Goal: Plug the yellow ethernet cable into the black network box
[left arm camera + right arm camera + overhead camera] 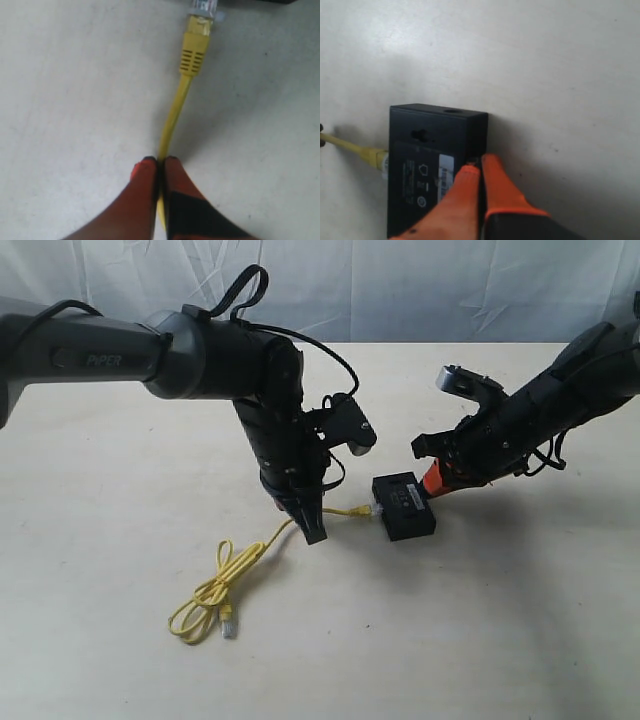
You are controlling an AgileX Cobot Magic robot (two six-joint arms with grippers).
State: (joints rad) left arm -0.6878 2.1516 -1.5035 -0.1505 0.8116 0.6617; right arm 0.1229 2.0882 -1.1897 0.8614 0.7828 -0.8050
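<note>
The black network box (403, 506) lies flat on the pale table, its label upward (420, 150). The yellow ethernet cable (215, 590) loops at the front left, with one clear plug (229, 623) lying free. Its other end runs to the box's left side, where the yellow boot (195, 47) and clear plug (204, 6) meet the box. How deep that plug sits I cannot tell. My left gripper (161, 161) is shut on the cable a short way behind the boot (310, 530). My right gripper (480, 161) is shut, its orange tips against the box's opposite edge (432, 480).
The pale table (520, 640) stretches around the box on all sides. A white cloth backdrop (400, 290) hangs behind the far table edge. The left arm (270, 420) hangs over the middle, with its black wires looping above it.
</note>
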